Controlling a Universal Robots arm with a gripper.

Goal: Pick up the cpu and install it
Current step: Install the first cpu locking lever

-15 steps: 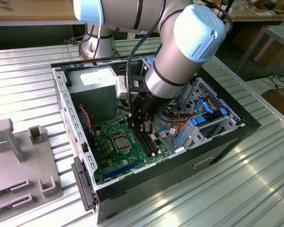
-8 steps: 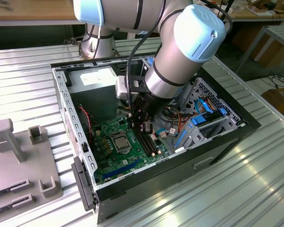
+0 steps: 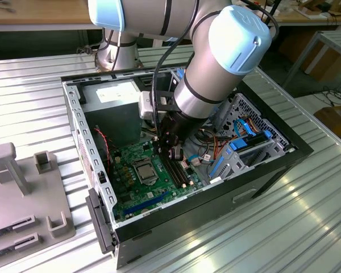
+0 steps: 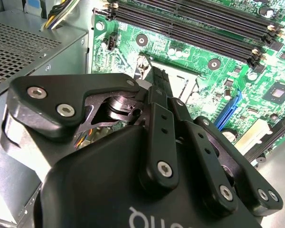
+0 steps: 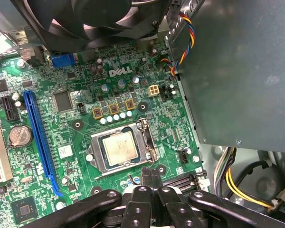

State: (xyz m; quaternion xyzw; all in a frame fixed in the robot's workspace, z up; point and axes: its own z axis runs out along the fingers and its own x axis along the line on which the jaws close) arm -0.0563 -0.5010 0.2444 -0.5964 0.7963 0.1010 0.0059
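The cpu (image 5: 118, 147) already lies seated in the socket (image 5: 121, 148) on the green motherboard (image 5: 61, 137), frame seemingly not latched, while the tool (image 5: 151, 176) hovers just beside it, fingers pressed together and holding nothing, so little appears left.

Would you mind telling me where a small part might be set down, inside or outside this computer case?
Free: the ribbed metal table on the exterior view's right of the computer case. Crowded: the motherboard around the cpu, hemmed by the power supply, fan and gripper.
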